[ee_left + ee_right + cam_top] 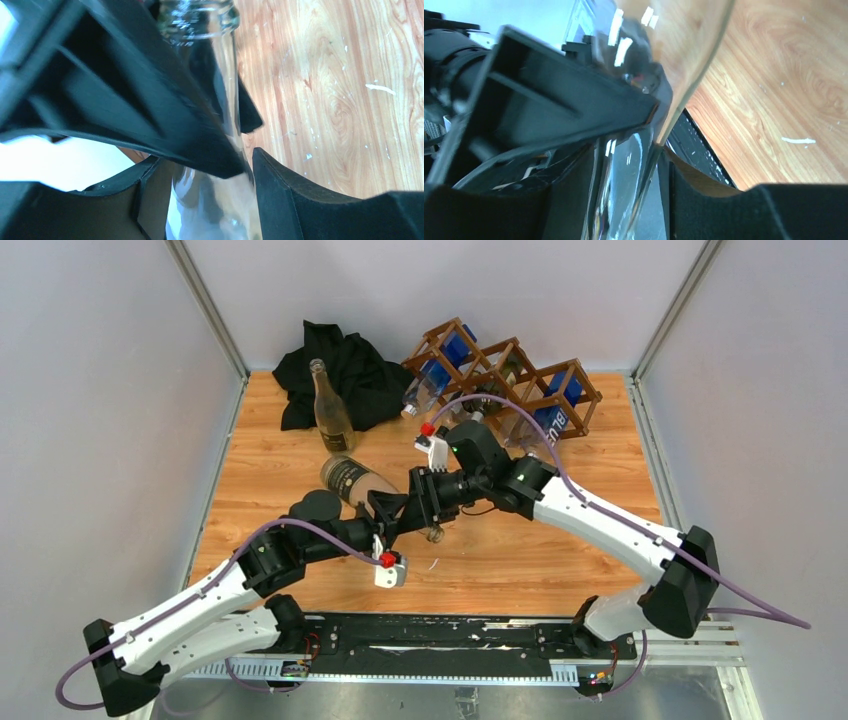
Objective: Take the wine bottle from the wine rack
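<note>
The dark brown lattice wine rack (pixel 510 385) stands at the back right with blue-labelled bottles in its cells. A clear wine bottle (pixel 355 480) with a dark label lies tilted over the middle of the table, away from the rack, its mouth toward the near side. My left gripper (pixel 385 512) is shut on its neck end, and my right gripper is opening beside it. In the left wrist view the glass neck (pixel 225 100) runs between my fingers (pixel 290 200). In the right wrist view the glass (pixel 629 170) sits between my fingers (pixel 704 205).
A second clear bottle (pixel 330 408) stands upright at the back left, in front of a crumpled black cloth (pixel 340 370). Grey walls close in the wooden table (pixel 560 560) on three sides. A black rail (pixel 450 635) runs along the near edge.
</note>
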Controlling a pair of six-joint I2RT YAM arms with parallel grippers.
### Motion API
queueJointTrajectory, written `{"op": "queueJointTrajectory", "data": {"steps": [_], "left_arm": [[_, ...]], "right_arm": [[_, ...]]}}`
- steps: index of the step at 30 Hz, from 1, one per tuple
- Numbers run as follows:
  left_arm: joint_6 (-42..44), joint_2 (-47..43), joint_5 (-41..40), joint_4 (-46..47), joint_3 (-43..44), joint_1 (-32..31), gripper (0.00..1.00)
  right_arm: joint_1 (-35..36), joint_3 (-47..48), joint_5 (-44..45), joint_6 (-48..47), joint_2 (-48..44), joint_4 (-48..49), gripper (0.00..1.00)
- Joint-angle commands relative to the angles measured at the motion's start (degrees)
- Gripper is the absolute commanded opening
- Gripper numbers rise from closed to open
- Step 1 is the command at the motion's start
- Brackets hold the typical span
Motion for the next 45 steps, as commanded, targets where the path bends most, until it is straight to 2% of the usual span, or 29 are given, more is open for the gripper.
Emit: {"op": "queueJointTrajectory", "data": {"steps": [1,5,16,21,26,32,35,41,45], "left_arm": [[0.7,-1.5,-4.6,3.1,-0.1,-0.1,0.0],[1.4,-1.5,-6.3,4.4,-1.7,-0.1,0.0],[0.1,-1.0,-7.0,6.6,-2.1,-0.1,0.0],[-3.3,-0.8,-7.8,6.8,-0.7,0.0,0.0],[-9.6,-0.1,-9.9,5.6,4.2,-0.1,0.0],[-21.5,3.8,-10.7,-1.6,15.1,0.1,0.0],[-27.9,6.8,-9.5,-6.5,21.1,1.4,0.0],[-42.4,13.0,-0.3,-12.3,29.8,11.2,0.0],[-47.9,17.7,5.2,-17.3,35.1,15.2,0.0]], "right_arm": [[-0.9,1.0,-0.7,-0.8,-4.7,6.3,0.56],[-0.8,1.4,-0.2,-1.8,-4.9,3.9,0.59],[-1.0,1.3,0.4,-2.9,-5.3,2.1,0.56],[-2.4,2.2,1.2,-3.7,-6.0,0.6,0.56],[-6.7,2.4,3.0,-6.0,-8.5,-1.3,0.61],[-10.1,0.7,9.2,-13.9,-12.8,-1.2,0.82],[-10.1,-2.4,11.4,-16.9,-14.6,2.6,0.84],[-9.9,-12.0,10.1,-20.0,-17.2,15.0,0.88],[-8.9,-15.7,9.7,-23.9,-17.5,22.2,0.91]]}}
